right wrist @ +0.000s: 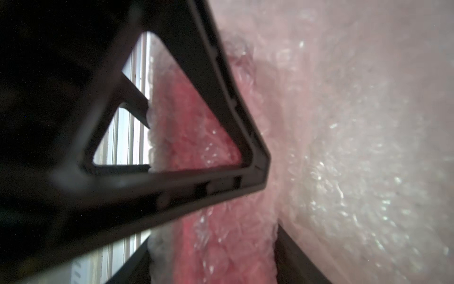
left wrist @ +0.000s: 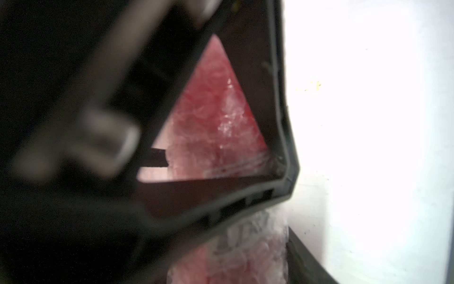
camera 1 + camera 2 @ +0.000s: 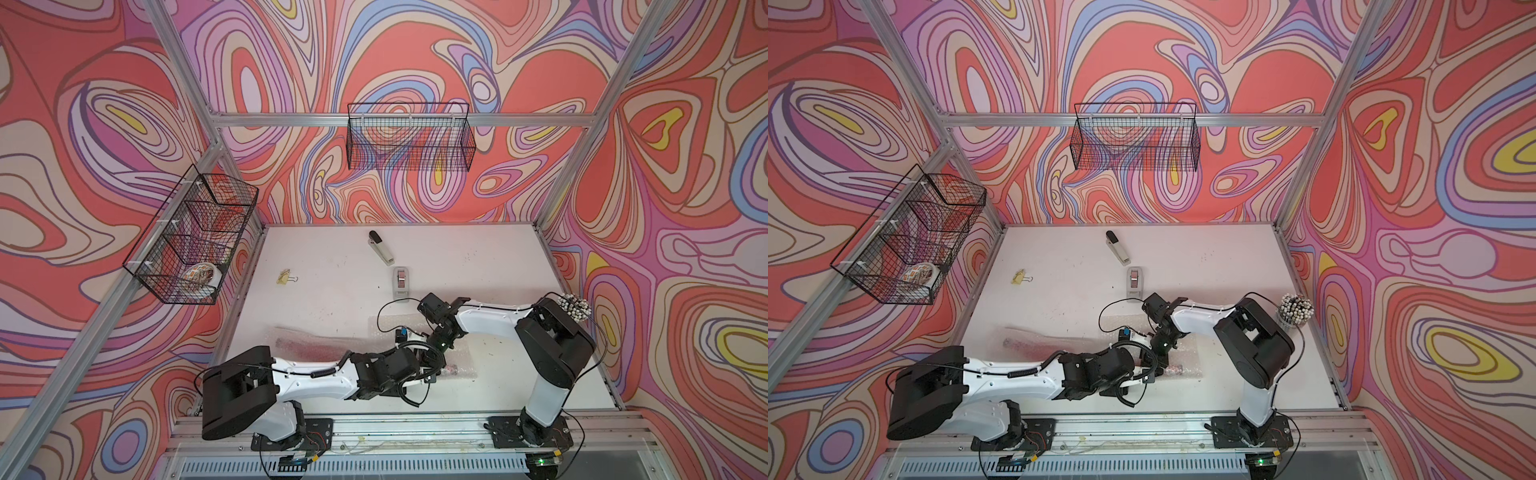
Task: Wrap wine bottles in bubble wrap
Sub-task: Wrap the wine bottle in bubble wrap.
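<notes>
Wine bottle [image 2: 216, 110]: in the left wrist view you see it as a rounded red-pink body under crinkled, small-bubbled clear film, and dark printed letters of a label show through that film. It lies between the left jaws. One black, open-framed triangular finger [image 2: 245, 204] crosses over it, and the dark edge of the other finger [image 2: 304, 258] lies along the far side of the wrap. You cannot tell whether those jaws squeeze the roll or only straddle it.

The right wrist view shows you much the same. The red roll runs under a black triangular finger [image 1: 172, 196] of the right jaws, with the second finger showing beyond it. You cannot tell here either whether they grip. Beside the roll the bubble wrap [image 1: 356, 147] spreads out loose, glinting and pale pink.

In both top views the two wrists meet over this bundle at the front middle of the white bench [image 3: 324, 299]. A dark red end [image 3: 454, 369] pokes out from under them toward the right arm.

To its left lies a second wrapped bottle [image 3: 307, 345], a long reddish roll in clear film, well apart from both jaws.

Further back are:
- a grey tape dispenser [image 3: 400, 283]
- a grey-black stapler [image 3: 380, 248]
- a yellow binder clip [image 3: 286, 277]

A cup of white-tipped sticks [image 3: 573, 306] sits behind the right arm's elbow.

Black wire baskets [image 3: 409, 137] hang on the patterned walls.
</notes>
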